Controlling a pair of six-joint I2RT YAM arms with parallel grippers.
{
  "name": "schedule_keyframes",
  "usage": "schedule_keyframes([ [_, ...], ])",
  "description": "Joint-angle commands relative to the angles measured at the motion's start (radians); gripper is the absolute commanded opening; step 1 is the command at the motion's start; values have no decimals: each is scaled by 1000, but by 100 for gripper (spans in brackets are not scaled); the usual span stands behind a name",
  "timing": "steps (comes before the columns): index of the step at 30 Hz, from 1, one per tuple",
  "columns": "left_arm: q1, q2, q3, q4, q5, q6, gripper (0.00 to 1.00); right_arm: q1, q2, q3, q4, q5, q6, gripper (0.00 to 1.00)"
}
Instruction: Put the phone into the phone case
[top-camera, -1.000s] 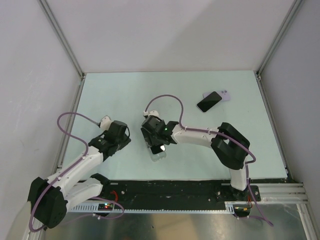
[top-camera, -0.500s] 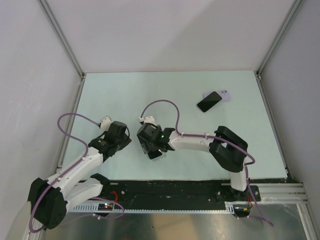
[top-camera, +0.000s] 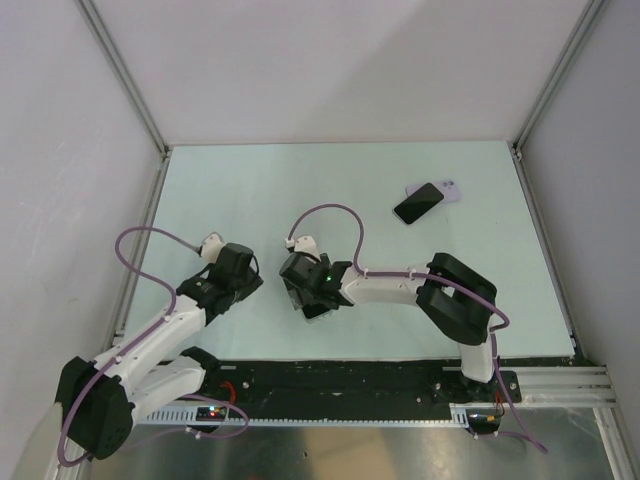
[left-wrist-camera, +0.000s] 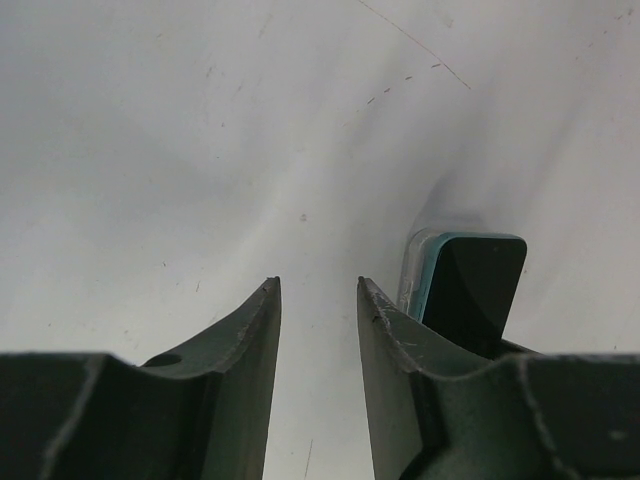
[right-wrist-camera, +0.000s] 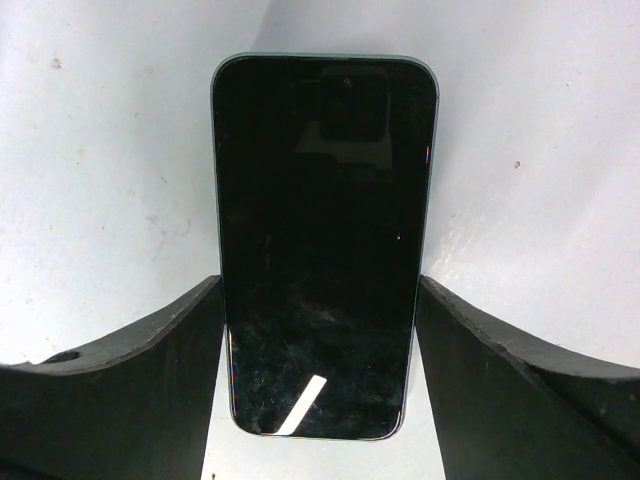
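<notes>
**Mia:** What can you see from up high?

**Ben:** A pale green table. The right gripper is low over the middle of it, near the front. The phone is under it, so only a dark bit peeks out. The left gripper is just beside it, on the left.

**Mia:** Is there more on the table?

**Ben:** Yes. Far back on the right lies a second phone. One end of it rests on a purple case.

**Mia:** What does the left arm's camera see?

**Ben:** The left gripper has its two fingers apart. Only bare table shows between them. To the right is the end of the phone, dark with a blue-green edge. A see-through rim hugs its side. It looks like a clear case.

**Mia:** And the right arm's camera?

**Ben:** The phone lies flat on the table, screen up and black. The right gripper has one of its fingers on each long side, and both seem to touch it. So it holds the phone across its middle.
</notes>
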Motion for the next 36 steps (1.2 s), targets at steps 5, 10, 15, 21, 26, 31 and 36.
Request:
schedule_keyframes([
  [5, 10, 2, 2, 31, 1, 32, 42, -17, -26, -24, 78, 29, -3, 43],
  [10, 10, 12, 5, 42, 11, 37, 43, -15, -49, -25, 71, 27, -6, 66],
  [15, 5, 6, -14, 63, 56, 45, 44, -18, -79, -27, 61, 22, -15, 80],
  [21, -20, -9, -54, 86, 79, 40, 44, -23, -121, -64, 87, -29, -11, 95],
  [26, -42, 1, -56, 106, 100, 45, 41, -33, -159, -91, 91, -58, 6, 96],
  [31, -123, 62, -15, 128, 123, 55, 39, -99, -274, -218, 134, -127, 54, 85],
  [36, -210, 149, 3, 162, 120, 18, 36, -153, -340, -330, 216, -272, 71, 68],
])
